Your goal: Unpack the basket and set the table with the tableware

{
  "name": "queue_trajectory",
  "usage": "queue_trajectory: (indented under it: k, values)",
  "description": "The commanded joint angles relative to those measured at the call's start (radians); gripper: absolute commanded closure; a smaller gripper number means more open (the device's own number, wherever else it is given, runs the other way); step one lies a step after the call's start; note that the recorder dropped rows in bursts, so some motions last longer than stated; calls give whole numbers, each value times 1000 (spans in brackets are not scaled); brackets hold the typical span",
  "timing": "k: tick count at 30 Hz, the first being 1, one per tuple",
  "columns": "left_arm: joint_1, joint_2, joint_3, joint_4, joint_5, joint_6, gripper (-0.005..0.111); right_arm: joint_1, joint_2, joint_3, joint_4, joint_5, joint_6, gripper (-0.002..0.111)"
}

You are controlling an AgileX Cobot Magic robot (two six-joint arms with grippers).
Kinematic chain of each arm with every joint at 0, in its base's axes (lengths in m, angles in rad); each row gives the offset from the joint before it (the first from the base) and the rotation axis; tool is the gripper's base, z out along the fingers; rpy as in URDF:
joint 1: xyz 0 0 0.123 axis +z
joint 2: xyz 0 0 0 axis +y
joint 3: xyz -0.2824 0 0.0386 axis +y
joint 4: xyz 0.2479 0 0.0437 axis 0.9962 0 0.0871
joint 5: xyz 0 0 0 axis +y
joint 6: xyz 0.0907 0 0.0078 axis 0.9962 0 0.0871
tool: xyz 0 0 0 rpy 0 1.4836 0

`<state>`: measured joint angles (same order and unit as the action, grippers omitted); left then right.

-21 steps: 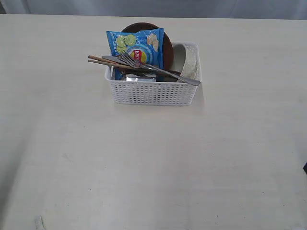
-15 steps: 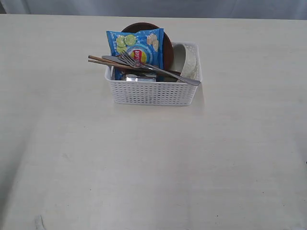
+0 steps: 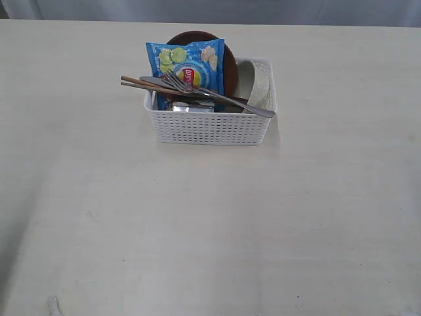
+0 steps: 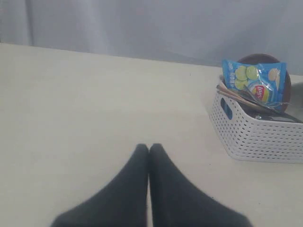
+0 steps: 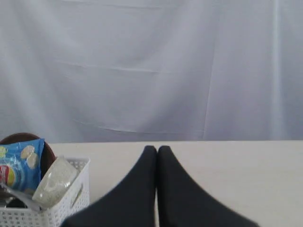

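At the far middle of the table (image 3: 197,230) stands the basket (image 3: 210,126), upright and fully loaded. A blue chips bag (image 3: 187,62) stands at its back, with a brown plate (image 3: 227,56) on edge behind it. A pale bowl (image 3: 258,82) is tipped on edge at the right end. A fork (image 3: 220,97) lies slantwise across the top, its handle resting over the front right corner of the rim. A knife (image 3: 151,81) lies beside the fork's tines. Two chopsticks (image 3: 133,83) jut out past the left rim. A shiny steel cup (image 3: 191,106) shows low inside, behind the front wall.

Left gripper (image 4: 148,147): fingers pressed together, nothing between them, hovering over bare tabletop well apart from the basket. Right gripper (image 5: 156,149): fingers likewise together and empty, raised above the table, apart from the basket's bowl end.
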<state>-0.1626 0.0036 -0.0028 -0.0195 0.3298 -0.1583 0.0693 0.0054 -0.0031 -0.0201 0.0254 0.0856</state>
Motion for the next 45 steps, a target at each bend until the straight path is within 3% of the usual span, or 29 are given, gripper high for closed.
queue_trajectory:
  k: [1,5,12,18,20,25,30,34,39,45]
  values:
    - [1,-4,3,-11,-11,1,107,3,-5,3,-7,-175,7,109]
    - [1,-4,3,-11,-11,1,107,3,-5,3,-7,-285,35,109]
    - [1,-4,3,-11,-11,1,107,3,20,-138,-7,-184,30,109]
    - [1,-4,3,-11,-11,1,107,3,255,-368,-7,-45,30,109]
    - [1,-4,3,-11,-11,1,107,15,430,-491,-7,48,28,109]
    - [1,-4,3,-4,-11,1,107,230,945,-798,8,403,-33,109]
    - [1,-4,3,-4,-11,1,107,417,1293,-939,123,736,-33,109]
    - [1,-4,3,-4,-11,1,107,494,1362,-946,127,733,-31,109]
    - [1,-4,3,-4,-11,1,107,497,1363,-968,127,697,-102,109]
    - [1,-4,3,-4,-11,1,107,497,1425,-1147,103,772,-162,109]
